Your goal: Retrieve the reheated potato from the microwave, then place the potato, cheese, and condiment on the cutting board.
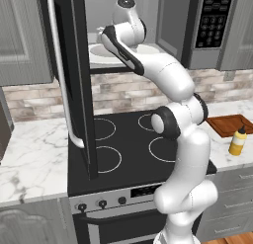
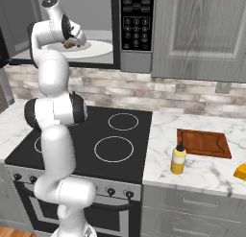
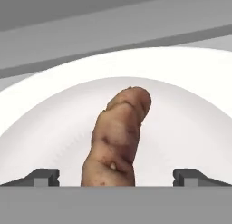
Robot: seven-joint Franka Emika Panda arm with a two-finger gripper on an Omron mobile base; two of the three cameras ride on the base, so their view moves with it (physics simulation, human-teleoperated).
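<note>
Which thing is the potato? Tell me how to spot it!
Look up above the black stove to the open microwave. Inside sits a round white plate, and the potato lies on it, between the open pincer's tips. It is the only brown, bumpy lump there; the yellow bottle stands down on the counter.

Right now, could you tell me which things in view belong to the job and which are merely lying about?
For the job:
potato
microwave, door open
white plate under the potato
condiment bottle
cheese
cutting board
open gripper

Lying about:
stove
drawers
</note>
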